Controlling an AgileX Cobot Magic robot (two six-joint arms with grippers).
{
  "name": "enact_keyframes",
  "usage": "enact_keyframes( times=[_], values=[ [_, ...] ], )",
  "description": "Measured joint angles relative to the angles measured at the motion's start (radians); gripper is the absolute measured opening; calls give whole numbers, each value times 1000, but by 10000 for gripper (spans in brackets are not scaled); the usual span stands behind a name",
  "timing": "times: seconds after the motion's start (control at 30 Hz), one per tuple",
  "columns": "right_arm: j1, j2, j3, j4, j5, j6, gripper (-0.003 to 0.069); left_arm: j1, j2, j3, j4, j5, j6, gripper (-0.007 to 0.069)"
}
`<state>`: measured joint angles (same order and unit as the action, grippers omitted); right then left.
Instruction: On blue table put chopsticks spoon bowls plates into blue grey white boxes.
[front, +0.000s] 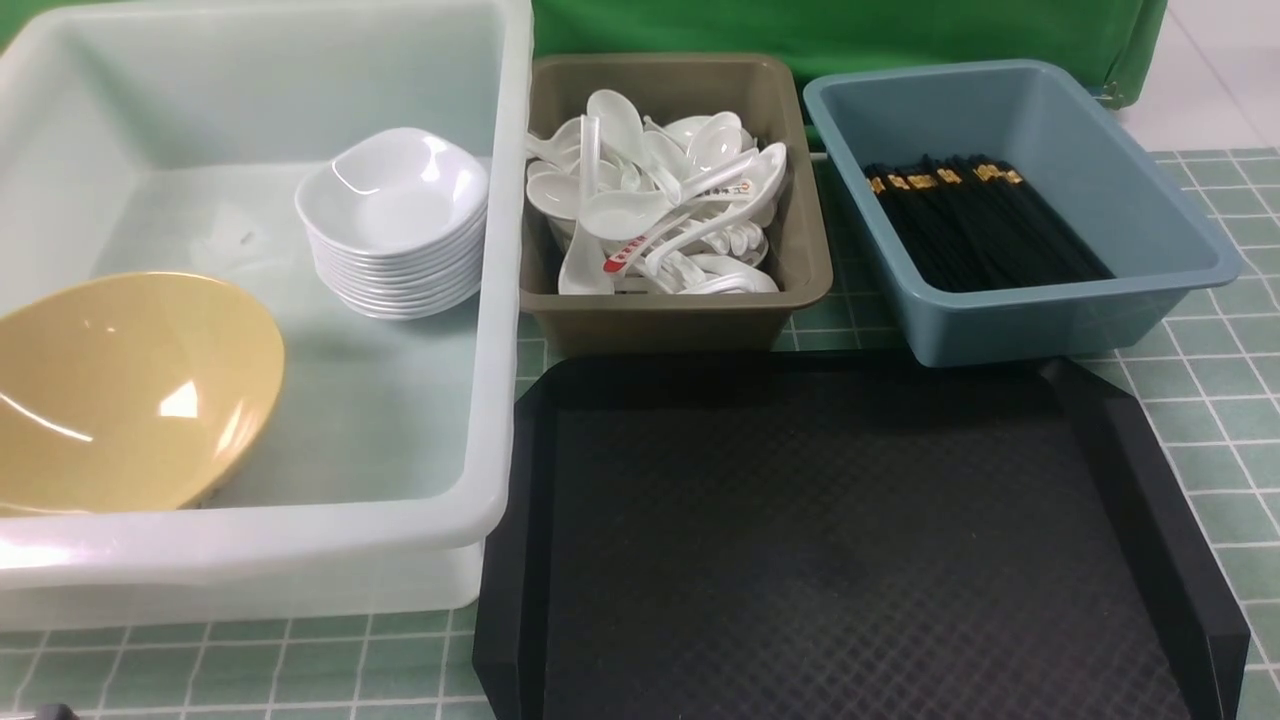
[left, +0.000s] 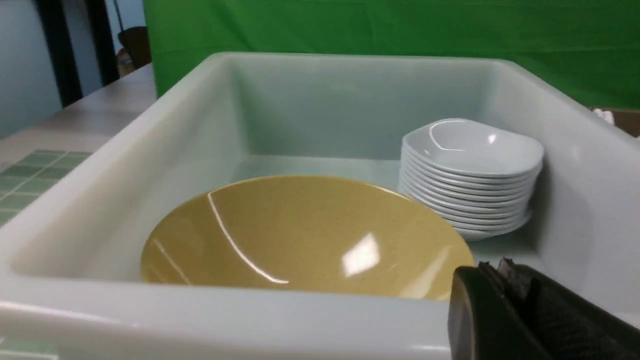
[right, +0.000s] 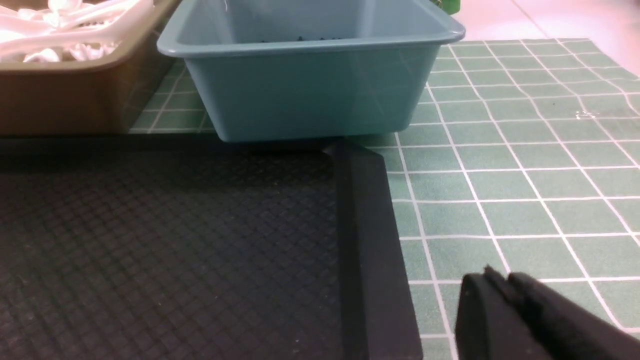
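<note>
**Tableware sorted in three tubs, tray bare, both end effectors empty**

You have the large translucent white box filling the left half of the front frame. Inside it the mustard-yellow bowl leans tilted at the lower left, and a stack of small white dishes stands toward the upper right corner of that box, apart from the bowl. In the left wrist view you see the same bowl in front and the dish stack behind it at the right.

At upper centre of the front frame the grey-brown box holds a jumbled heap of white spoons, some with red lettering. Just beside it at the upper right, the dusty blue box holds a bundle of black chopsticks lying lengthwise. Below both, the black textured tray sits on the tiled bench, its far edge touching or nearly touching both boxes.

Your left end effector shows at the lower right of its wrist view, fingers pressed together, holding nothing, just outside the white box's near rim. Your right end effector shows at the lower right of its view, fingers all but closed and empty, over the bench beside the tray's edge.
</note>
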<state>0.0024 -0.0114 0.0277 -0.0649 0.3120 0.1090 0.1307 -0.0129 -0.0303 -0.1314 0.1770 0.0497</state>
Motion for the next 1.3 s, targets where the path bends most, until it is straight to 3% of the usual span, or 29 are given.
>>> enact_keyframes(
  times=[0.07, 0.2, 0.53, 1.3],
  values=[
    [0, 0, 0, 0, 0, 0, 80, 0, 0, 46, 72, -38, -122, -6],
    [0, 0, 0, 0, 0, 0, 87, -3, 0, 57, 112, -43, -189, -8],
    [0, 0, 0, 0, 1, 0, 99, -89, 0, 57, 123, 130, -152, -12],
    [0, 0, 0, 0, 1, 1, 124, -91, 0, 57, 116, 134, -150, -12]
  ],
)
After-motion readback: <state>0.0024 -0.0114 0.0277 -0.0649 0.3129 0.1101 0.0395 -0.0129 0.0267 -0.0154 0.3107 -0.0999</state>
